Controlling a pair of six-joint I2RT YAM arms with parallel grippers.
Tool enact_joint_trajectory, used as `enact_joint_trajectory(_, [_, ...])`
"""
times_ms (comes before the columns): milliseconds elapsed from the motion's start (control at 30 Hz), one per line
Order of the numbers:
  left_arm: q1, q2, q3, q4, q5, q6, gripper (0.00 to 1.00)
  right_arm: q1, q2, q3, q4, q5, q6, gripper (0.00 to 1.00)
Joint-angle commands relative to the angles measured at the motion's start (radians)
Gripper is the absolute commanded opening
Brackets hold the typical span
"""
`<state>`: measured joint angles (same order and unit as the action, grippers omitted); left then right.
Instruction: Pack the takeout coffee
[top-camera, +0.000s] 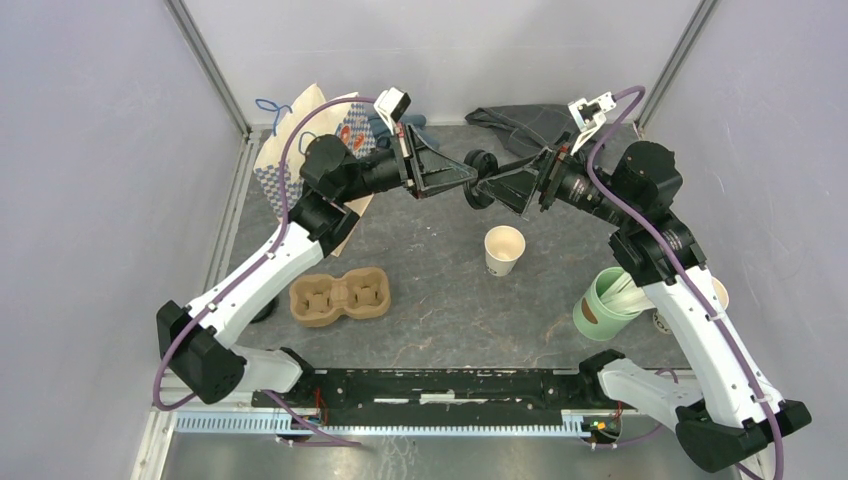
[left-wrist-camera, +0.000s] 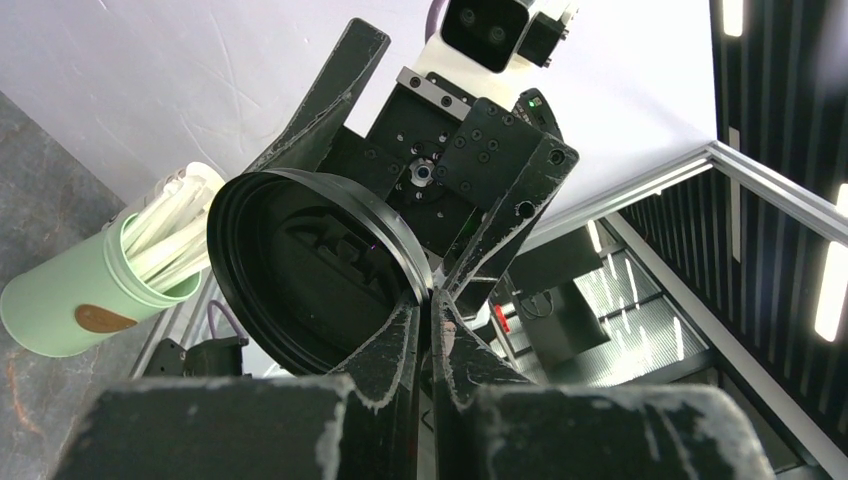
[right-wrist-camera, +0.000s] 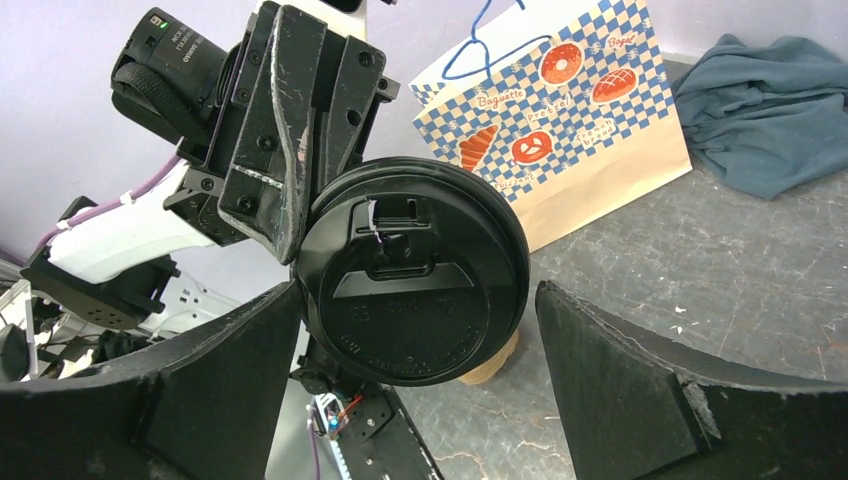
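Between the spread jaws of the right end effector (right-wrist-camera: 415, 295), the round black plastic lid (left-wrist-camera: 300, 270) hangs in the air. It is pinched at its rim by the pressed-together tips of the left end effector (left-wrist-camera: 428, 305), and no cup sits under it. Below both end effectors, a lidless white paper cup (top-camera: 504, 250) stands upright on the grey surface (top-camera: 440, 320). Judged progress: early. The lid is not yet seated. The brown moulded-pulp two-cup carrier (top-camera: 340, 297), below the left end effector, is unfilled. The blue-checked paper bag (right-wrist-camera: 570, 130) lies behind that end effector, its inside hidden.
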<state>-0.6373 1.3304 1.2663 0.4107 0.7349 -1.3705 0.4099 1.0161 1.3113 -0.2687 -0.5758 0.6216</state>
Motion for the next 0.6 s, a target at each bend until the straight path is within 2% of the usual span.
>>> enact_joint_trajectory(0, [-0.011,0.01,0.04,0.007,-0.004,0.013,0.03,-0.004,0.004,0.036,0.022,-0.01,-0.02,0.93])
enact_joint_trajectory(300, [-0.024,0.024,0.047,0.007,-0.013,0.013,0.03,-0.003,0.006,0.023,0.028,-0.01,-0.021,0.92])
enact_joint_trajectory(567, [-0.027,0.032,0.054,0.007,-0.016,0.013,0.03,-0.002,-0.002,-0.013,0.034,-0.012,-0.02,0.81])
